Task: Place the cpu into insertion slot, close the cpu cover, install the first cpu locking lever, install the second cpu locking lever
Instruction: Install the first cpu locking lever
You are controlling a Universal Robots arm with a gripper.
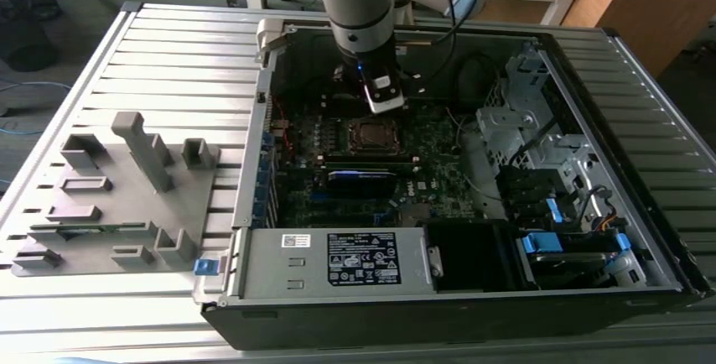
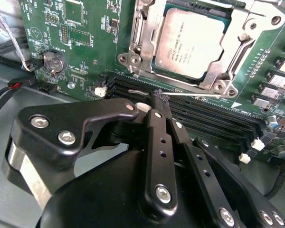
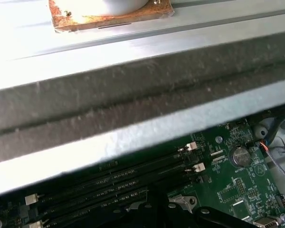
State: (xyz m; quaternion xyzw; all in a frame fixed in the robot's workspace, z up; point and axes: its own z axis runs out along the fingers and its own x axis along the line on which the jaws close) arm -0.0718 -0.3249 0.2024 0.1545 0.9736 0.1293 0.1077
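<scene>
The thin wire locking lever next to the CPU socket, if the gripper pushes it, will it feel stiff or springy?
The thin silver wire locking lever looks slender, so probably springy. Its smooth metal may slip off the black gripper fingertips.

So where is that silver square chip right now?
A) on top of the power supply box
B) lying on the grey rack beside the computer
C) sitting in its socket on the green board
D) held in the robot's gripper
C: in the second wrist view the chip sits in its socket with the metal frame around it, on the green board.
</scene>
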